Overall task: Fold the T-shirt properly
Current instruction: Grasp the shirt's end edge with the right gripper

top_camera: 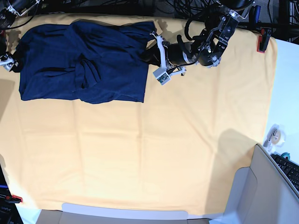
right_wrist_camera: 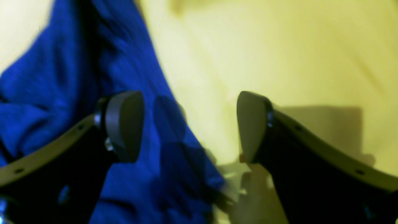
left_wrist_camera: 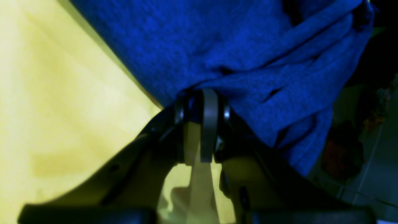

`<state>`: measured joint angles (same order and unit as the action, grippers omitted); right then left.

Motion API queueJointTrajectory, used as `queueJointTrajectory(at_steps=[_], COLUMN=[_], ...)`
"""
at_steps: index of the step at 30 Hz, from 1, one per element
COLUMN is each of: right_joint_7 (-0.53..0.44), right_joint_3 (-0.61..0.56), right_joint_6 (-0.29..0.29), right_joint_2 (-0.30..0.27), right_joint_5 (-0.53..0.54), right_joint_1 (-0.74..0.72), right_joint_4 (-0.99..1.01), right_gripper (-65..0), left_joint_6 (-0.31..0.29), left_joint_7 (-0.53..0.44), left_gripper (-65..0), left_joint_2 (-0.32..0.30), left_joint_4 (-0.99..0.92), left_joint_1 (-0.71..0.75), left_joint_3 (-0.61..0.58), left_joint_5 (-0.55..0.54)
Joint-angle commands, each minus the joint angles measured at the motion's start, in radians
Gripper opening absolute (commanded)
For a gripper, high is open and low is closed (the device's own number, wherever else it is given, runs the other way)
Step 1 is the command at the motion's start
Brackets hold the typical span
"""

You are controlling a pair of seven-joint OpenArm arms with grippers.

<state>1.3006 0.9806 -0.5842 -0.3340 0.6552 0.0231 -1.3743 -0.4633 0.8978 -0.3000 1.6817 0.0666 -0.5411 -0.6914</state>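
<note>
The dark navy T-shirt (top_camera: 84, 60) lies bunched and partly folded on the yellow-orange table cloth (top_camera: 149, 149) at the back left. My left gripper (left_wrist_camera: 202, 99) is shut on a gathered bunch of the shirt's blue fabric (left_wrist_camera: 248, 56); in the base view this gripper (top_camera: 148, 50) sits at the shirt's right edge. My right gripper (right_wrist_camera: 189, 124) is open, with one finger (right_wrist_camera: 124, 124) over the shirt (right_wrist_camera: 62, 77) and the other finger (right_wrist_camera: 252, 124) over bare cloth. Nothing is held between them. In the base view the right gripper (top_camera: 10, 63) shows only partly, at the shirt's left edge.
Red clamps (top_camera: 262, 39) (top_camera: 14, 198) pin the cloth at the back right and the front left. A tape roll (top_camera: 273, 135), a keyboard (top_camera: 289, 168) and a grey box (top_camera: 252, 196) stand off the cloth at the right. Cables run along the back edge.
</note>
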Motion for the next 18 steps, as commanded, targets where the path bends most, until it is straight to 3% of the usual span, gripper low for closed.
queueJointTrajectory(at_steps=[1, 8, 13, 18], right_joint_7=[0.021, -0.034, -0.028, -0.028], right_joint_3=[-0.021, -0.151, -0.167, -0.216], right_joint_6=[-0.006, -0.006, -0.007, -0.043], right_joint_2=[-0.012, -0.003, 0.052, 0.063], right_joint_5=[0.008, 0.008, 0.01, 0.094], right_joint_1=[-0.012, -0.028, 0.008, 0.061], right_joint_4=[0.002, 0.043, 0.036, 0.036], right_gripper=[-19.3, -19.3, -19.3, -19.3], left_joint_6=[-0.004, -0.004, -0.004, -0.004], left_joint_7=[-0.019, -0.019, -0.019, -0.018], left_gripper=[-59.2, -59.2, -59.2, -59.2], left_joint_2=[-0.005, -0.003, -0.006, -0.008], left_joint_4=[0.016, 0.016, 0.016, 0.016], left_joint_1=[-0.009, -0.012, -0.012, -0.012], left_joint_3=[0.003, 0.003, 0.009, 0.009], left_joint_5=[-0.015, -0.015, -0.015, -0.015])
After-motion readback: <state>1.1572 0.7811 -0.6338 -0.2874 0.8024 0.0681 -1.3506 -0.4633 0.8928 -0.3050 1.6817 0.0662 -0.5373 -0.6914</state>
